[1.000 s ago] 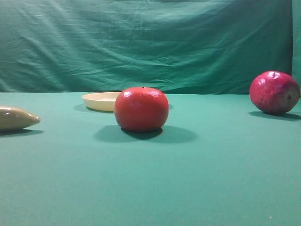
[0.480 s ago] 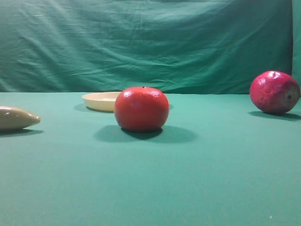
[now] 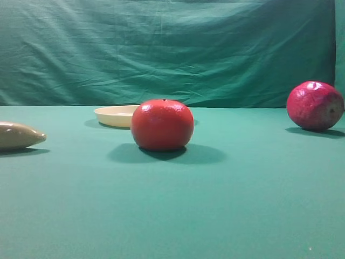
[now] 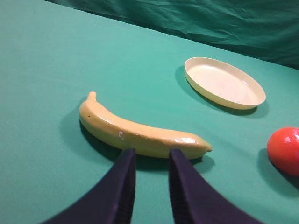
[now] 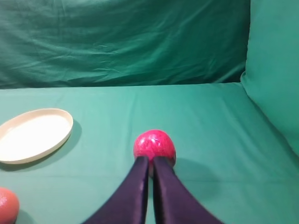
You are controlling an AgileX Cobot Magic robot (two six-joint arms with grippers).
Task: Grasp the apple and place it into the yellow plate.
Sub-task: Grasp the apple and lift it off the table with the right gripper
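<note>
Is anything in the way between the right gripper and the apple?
Nothing visible is. In the right wrist view the right gripper, shut, points straight at the apple, with only bare green cloth around it. The orange-red fruit and the yellow plate sit off to the left.

Exterior view: set low, almost level with the green cloth-covered bench (image 3: 172, 216), facing the wrinkled green backdrop (image 3: 161, 48), close to the smooth orange-red round fruit (image 3: 162, 124). Left wrist view: angled down past its dark claw (image 4: 152, 156), near the yellow banana (image 4: 140, 133). Right wrist view: looking forward over its dark claw (image 5: 150, 162). Shared by all three: the shallow round cream-yellow plate (image 3: 114, 115).
</note>
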